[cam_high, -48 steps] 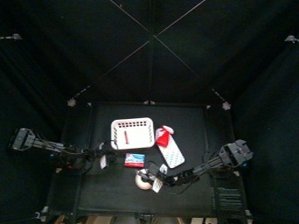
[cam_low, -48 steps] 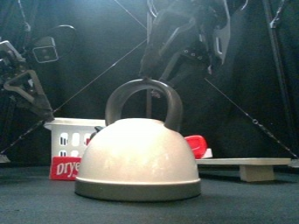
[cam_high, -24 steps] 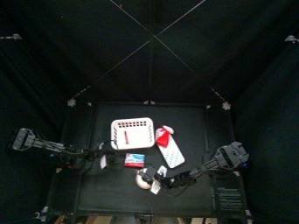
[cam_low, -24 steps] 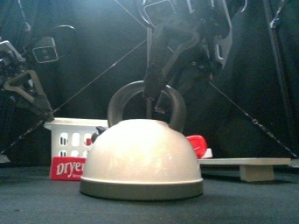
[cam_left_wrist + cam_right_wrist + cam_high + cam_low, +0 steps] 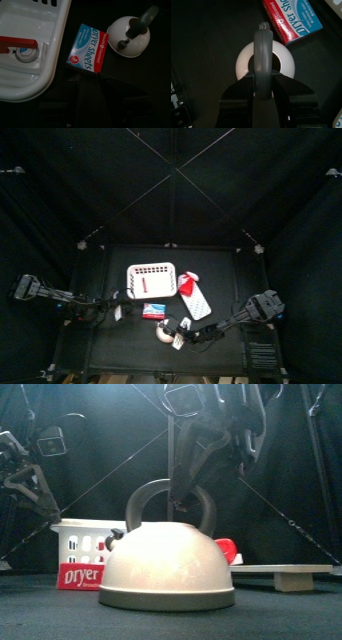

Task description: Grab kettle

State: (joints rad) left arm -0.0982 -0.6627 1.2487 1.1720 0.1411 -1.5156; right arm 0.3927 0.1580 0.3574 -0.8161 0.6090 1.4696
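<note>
The white basket [image 5: 151, 278] sits toward the far middle of the table [image 5: 120, 353], with the red-and-white object [image 5: 190, 283] on its right. The kettle [image 5: 167, 568] stands near the front edge, its arched handle [image 5: 171, 489] upright. The right gripper [image 5: 263, 85] hangs directly over it, jaws either side of the handle, closed around it. The blue-and-red box [image 5: 90, 48] lies between basket and kettle. The left gripper [image 5: 87, 97] rests at the left; I cannot tell how its jaws stand.
</note>
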